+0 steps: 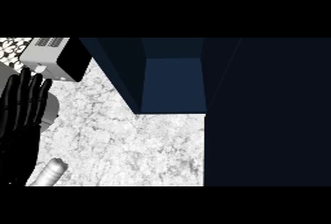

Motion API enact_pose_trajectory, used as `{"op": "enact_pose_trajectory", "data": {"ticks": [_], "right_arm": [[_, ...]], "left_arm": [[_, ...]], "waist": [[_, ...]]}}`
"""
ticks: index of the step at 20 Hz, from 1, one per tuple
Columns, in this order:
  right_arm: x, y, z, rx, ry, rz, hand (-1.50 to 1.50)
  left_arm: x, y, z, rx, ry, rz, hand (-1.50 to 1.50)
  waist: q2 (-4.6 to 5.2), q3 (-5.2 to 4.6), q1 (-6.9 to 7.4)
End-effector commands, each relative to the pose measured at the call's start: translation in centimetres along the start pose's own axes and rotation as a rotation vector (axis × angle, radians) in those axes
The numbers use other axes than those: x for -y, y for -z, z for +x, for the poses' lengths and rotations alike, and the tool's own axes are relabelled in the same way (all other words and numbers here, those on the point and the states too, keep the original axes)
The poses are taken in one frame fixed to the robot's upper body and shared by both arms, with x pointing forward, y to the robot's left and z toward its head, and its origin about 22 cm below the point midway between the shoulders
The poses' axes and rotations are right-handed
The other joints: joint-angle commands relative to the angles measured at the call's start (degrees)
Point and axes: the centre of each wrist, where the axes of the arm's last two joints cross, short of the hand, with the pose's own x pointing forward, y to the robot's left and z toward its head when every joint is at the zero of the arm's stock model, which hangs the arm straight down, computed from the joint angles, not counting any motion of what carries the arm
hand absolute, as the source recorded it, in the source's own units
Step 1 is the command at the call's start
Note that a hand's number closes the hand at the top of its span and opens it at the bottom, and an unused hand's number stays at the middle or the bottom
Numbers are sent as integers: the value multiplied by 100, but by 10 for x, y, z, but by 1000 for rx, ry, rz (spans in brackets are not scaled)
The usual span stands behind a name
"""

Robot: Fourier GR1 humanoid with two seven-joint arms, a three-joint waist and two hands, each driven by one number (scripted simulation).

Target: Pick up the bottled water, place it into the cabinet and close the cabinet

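left robot hand [22, 118]: we see it at the view's left edge, fingers straight and spread, pointing up, holding nothing.
right robot hand: we don't see it.
bottle [49, 173]: we see a pale grey cylinder lying tilted on the desk [129, 144] near the lower left, just beside the left robot hand; can't tell if they touch.
cabinet [174, 83]: dark blue, open, we look into its compartment; its door [268, 113] fills the right side.
toaster [55, 57]: we see it top left, just above the fingertips.
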Motion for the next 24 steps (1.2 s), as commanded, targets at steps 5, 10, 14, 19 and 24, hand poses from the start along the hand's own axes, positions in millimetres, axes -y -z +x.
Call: {"op": "enact_pose_trajectory", "data": {"ticks": [5, 10, 14, 19, 24], "right_arm": [[12, -14, -3, -49, -26, -92, -150], [7, -20, -7, -104, 45, -79, -150], [10, -33, -4, -136, 44, -103, -150], [-1, -40, 13, -125, 89, -41, -150], [-17, -47, 45, -101, 152, 97, -150]], "left_arm": [[-69, -63, -26, -245, -148, 909, -150], [-105, -97, -42, -447, -339, 1373, -150], [-141, -139, -46, -568, -546, 1817, -150], [-178, -202, -29, -544, -851, 2259, -150], [-197, -269, 15, -374, -1053, 2472, -150]], "waist": [[-197, -487, 1098], [-311, -535, 1782], [-407, -387, 1834], [-347, -244, 1390], [-203, -189, 609]]}}
